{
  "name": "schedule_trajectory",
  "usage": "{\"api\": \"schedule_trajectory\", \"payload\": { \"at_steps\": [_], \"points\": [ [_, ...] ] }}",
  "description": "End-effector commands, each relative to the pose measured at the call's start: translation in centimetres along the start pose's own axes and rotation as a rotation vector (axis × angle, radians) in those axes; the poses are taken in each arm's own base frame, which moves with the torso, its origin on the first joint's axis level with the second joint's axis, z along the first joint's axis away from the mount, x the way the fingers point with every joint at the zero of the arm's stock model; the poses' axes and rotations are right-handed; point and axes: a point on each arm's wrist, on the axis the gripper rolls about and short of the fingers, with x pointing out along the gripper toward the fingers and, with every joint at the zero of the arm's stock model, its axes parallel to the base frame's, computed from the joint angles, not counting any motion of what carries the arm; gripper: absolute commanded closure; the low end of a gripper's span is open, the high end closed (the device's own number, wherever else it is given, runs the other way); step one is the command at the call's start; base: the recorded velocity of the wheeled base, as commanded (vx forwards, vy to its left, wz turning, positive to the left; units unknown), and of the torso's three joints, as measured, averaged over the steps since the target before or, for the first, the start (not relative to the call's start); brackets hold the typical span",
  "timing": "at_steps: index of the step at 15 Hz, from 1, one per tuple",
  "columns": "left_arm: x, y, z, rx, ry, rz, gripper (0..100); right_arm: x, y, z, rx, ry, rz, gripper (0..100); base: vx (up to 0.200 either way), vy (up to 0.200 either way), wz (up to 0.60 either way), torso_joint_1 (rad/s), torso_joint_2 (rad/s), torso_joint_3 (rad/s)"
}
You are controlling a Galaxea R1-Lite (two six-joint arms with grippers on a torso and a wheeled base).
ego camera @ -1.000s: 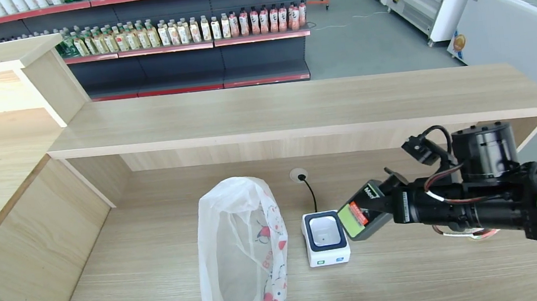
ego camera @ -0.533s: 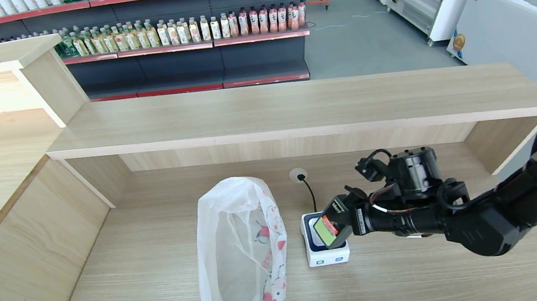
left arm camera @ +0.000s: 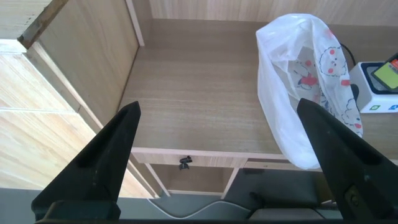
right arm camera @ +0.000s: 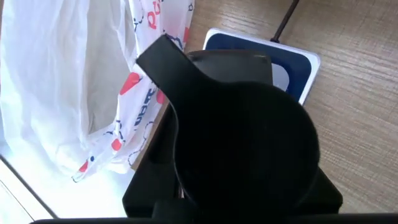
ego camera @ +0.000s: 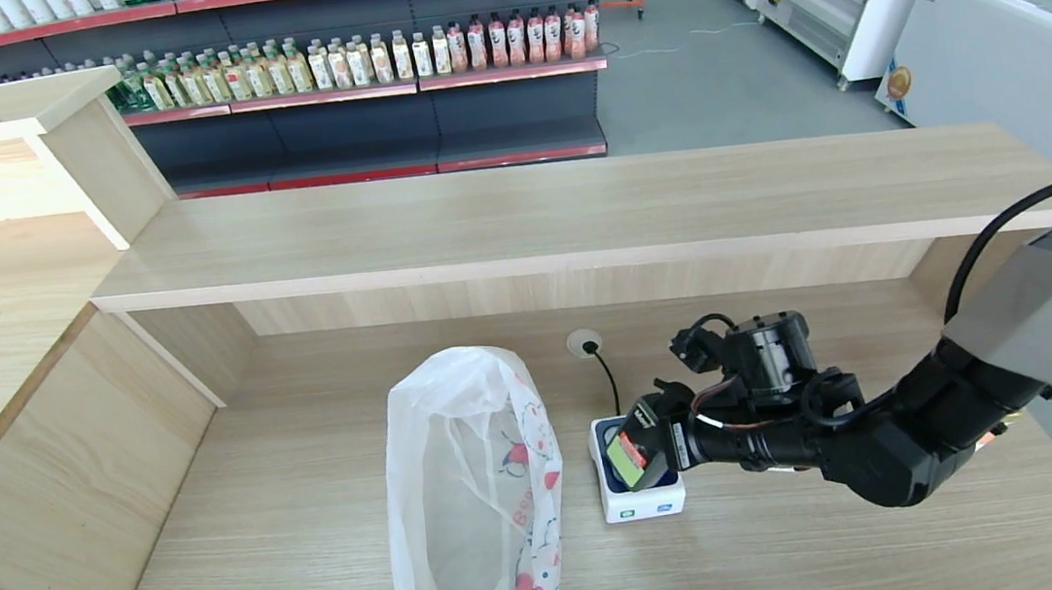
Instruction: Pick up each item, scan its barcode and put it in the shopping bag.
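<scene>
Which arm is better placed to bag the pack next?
Right. Its tool holds the pack over the scanner, right beside the shopping bag. The left tool is open and empty at the counter's near edge, with the bag between it and the pack.

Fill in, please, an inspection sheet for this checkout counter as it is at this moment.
Surface: wooden counter, lower level behind a raised ledge.
Job's things: shopping bag standing open; scanner beside it; small pack held over the scanner's window.
Clutter: nothing seen; the right arm hides part of the counter.
Grippers: right gripper shut on the small pack; left gripper open, holding nothing, off the counter's near edge.
Cables: black cable runs from the scanner to a grommet.
Surroundings: shelves of bottles, freezers.
</scene>
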Motion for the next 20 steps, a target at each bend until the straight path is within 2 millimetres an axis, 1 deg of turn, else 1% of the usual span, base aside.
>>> {"api": "schedule_trajectory", "payload": {
  "at_steps": [1,5,8,9,10,11,12,13,14,15,16,17,18,20],
  "points": [
    [0.0,0.0,0.0,0.000,0.000,0.000,0,0.4,-0.1,-0.3,0.004,0.011,-0.001,100,0.000,0.000,0.00,0.000,0.00,0.000],
    [0.0,0.0,0.0,0.001,0.000,0.000,0,1.0,-0.2,0.2,0.005,-0.004,0.002,100,0.000,0.000,0.00,0.000,0.00,0.000],
    [0.0,0.0,0.0,0.001,0.000,0.000,0,0.8,-0.1,0.6,0.009,-0.017,0.004,100,0.000,0.000,0.00,0.000,0.00,0.000],
    [0.0,0.0,0.0,0.001,0.000,0.000,0,-0.3,0.5,2.1,0.052,-0.069,0.016,100,0.000,0.000,0.00,0.000,0.00,0.000],
    [0.0,0.0,0.0,0.001,0.000,0.000,0,-3.1,1.5,4.4,0.134,-0.152,0.040,100,0.000,0.000,0.00,0.000,0.00,0.000],
    [0.0,0.0,0.0,0.000,0.000,0.000,0,-5.8,2.0,5.7,0.159,-0.207,0.045,100,0.000,0.000,0.00,0.000,0.00,0.000],
    [0.0,0.0,0.0,0.000,0.000,0.000,0,-8.4,2.0,6.3,0.148,-0.246,0.029,100,0.000,0.000,0.00,0.000,0.00,0.000],
    [0.0,0.0,0.0,0.000,0.000,0.000,0,-11.1,1.8,6.8,0.084,-0.282,0.000,100,0.000,0.000,0.00,0.000,0.00,0.000],
    [0.0,0.0,0.0,0.000,0.000,0.000,0,-12.9,1.0,6.3,-0.005,-0.280,-0.059,100,0.000,0.000,0.00,0.000,0.00,0.000],
    [0.0,0.0,0.0,0.001,0.000,0.000,0,-14.2,0.1,5.2,-0.112,-0.265,-0.155,100,0.000,0.000,0.00,0.000,0.00,0.000],
    [0.0,0.0,0.0,0.000,0.000,0.000,0,-14.9,-0.7,3.9,-0.179,-0.232,-0.250,100,0.000,0.000,0.00,0.000,0.00,0.000],
    [0.0,0.0,0.0,0.000,0.000,0.000,0,-15.3,-0.8,3.5,-0.182,-0.226,-0.295,100,0.000,0.000,0.00,0.000,0.00,0.000],
    [0.0,0.0,0.0,0.000,0.000,0.000,0,-16.2,-0.7,3.1,-0.149,-0.237,-0.334,100,0.000,0.000,0.00,0.000,0.00,0.000],
    [0.0,0.0,0.0,0.000,0.000,0.000,0,-16.8,-0.5,2.5,-0.103,-0.239,-0.330,100,0.000,0.000,0.00,0.000,0.00,0.000]
  ]
}}
